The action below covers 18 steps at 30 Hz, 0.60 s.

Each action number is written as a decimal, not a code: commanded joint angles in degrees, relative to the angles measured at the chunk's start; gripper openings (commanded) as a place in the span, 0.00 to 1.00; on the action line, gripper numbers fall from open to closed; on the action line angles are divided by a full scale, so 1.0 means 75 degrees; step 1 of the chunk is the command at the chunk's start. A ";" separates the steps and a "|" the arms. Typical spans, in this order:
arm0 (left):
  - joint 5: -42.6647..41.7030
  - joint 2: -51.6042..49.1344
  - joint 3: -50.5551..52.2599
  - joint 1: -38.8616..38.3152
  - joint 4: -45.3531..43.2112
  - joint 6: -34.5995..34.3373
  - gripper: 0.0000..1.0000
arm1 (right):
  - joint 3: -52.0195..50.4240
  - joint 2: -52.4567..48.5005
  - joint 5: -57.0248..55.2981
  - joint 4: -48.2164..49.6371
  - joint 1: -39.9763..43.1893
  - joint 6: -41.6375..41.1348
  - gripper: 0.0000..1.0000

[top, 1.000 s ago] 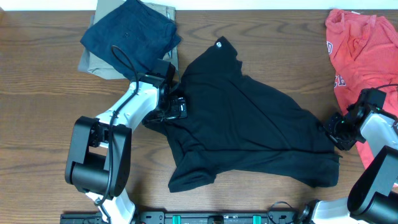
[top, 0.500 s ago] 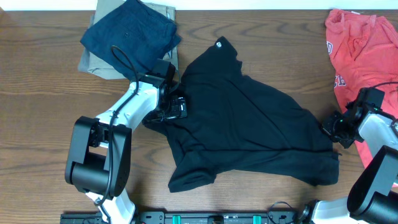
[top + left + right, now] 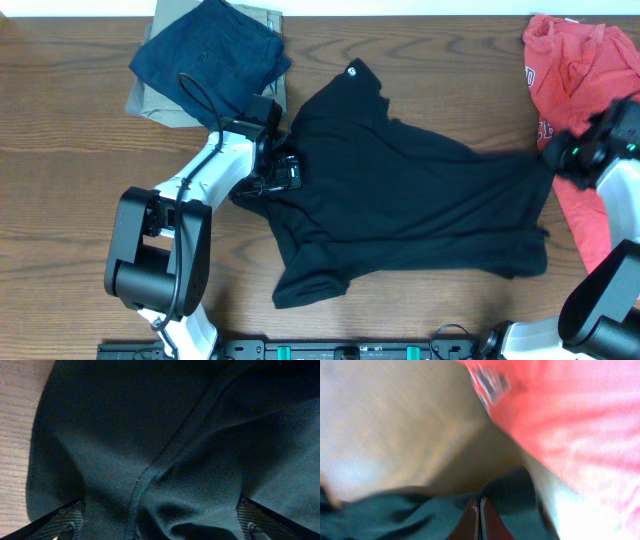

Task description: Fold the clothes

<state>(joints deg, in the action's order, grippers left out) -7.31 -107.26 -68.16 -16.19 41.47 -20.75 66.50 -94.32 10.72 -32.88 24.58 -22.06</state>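
The black T-shirt (image 3: 400, 200) lies crumpled in the middle of the table, with a small round white mark (image 3: 352, 69) at its far end. My left gripper (image 3: 281, 171) rests on the shirt's left edge; in the left wrist view its fingers (image 3: 160, 530) are wide apart with black fabric (image 3: 175, 435) bunched between them. My right gripper (image 3: 562, 154) holds the shirt's right corner, pulled out to the right and lifted. In the right wrist view its fingers (image 3: 480, 505) are closed together on the black cloth (image 3: 395, 515).
A navy folded garment (image 3: 210, 55) lies on a grey one (image 3: 148, 100) at the far left. A red shirt (image 3: 580, 70) lies at the far right, under and beside my right arm; it also shows in the right wrist view (image 3: 570, 415). Wooden table (image 3: 60, 200).
My right gripper has moved up and to the right with the shirt's corner, stretching the right side of the shirt out. The left arm has not moved.
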 commanded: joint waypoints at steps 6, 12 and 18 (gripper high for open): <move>0.0061 0.0026 0.0047 -0.0003 -0.0061 -0.0015 0.98 | 0.1390 -0.0029 0.0032 0.0472 -0.0038 -0.0522 0.01; 0.0061 0.0026 0.0047 -0.0003 -0.0058 -0.0015 0.98 | 0.1740 -0.0530 0.0026 0.1142 -0.0085 -0.0807 0.01; 0.0061 0.0026 0.0047 -0.0003 -0.0050 -0.0015 0.98 | 0.2425 -0.1553 0.0041 0.0659 -0.0187 -0.0629 0.95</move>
<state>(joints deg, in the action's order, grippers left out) -7.31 -107.26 -68.16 -16.19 40.88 -20.75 81.23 -102.32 10.92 -24.99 24.01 -27.44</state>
